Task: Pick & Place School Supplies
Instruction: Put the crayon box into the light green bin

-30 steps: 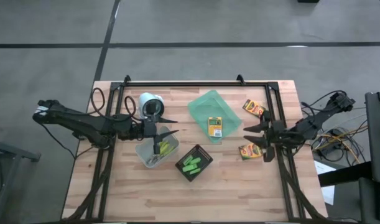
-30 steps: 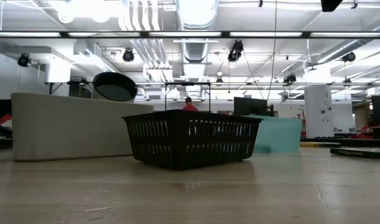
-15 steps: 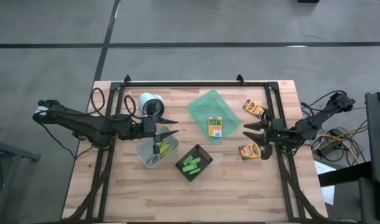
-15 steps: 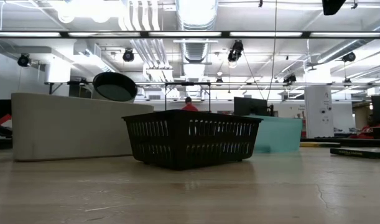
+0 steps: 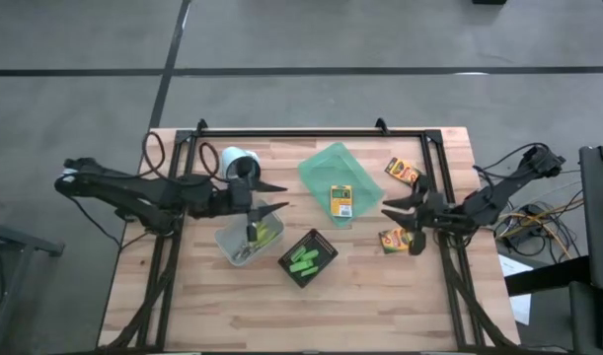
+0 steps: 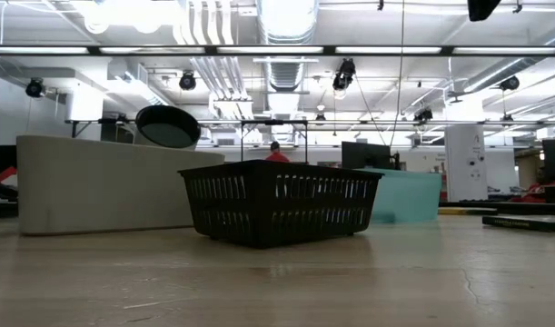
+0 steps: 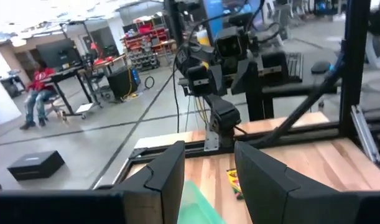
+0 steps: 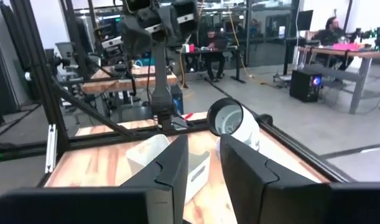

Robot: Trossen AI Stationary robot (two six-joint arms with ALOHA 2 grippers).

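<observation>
My left gripper (image 5: 284, 195) is open above the table, just past the clear bin (image 5: 244, 240), where yellow-green scissors (image 5: 260, 236) lie. My right gripper (image 5: 388, 217) is closing beside the crayon box (image 5: 394, 240) that lies flat on the table near the right rail. A second crayon box (image 5: 404, 172) lies farther back. The third crayon box (image 5: 340, 200) rests in the translucent green tray (image 5: 326, 166). Bright green markers (image 5: 304, 258) lie in the black square box (image 5: 324, 248). In the left wrist view the open left gripper (image 7: 208, 180) faces the tray (image 7: 199, 205).
A white cup (image 5: 239, 164) lies on its side behind the bin, and shows in the right wrist view as the cup (image 8: 234, 122) behind the bin (image 8: 168, 158). Black frame rails (image 5: 311, 133) border the table. The low view shows a black basket (image 6: 279, 202).
My left gripper has shifted a little toward the table's right and far edge, staying open. My right gripper has crept slightly toward the left and is closing. No object has moved.
</observation>
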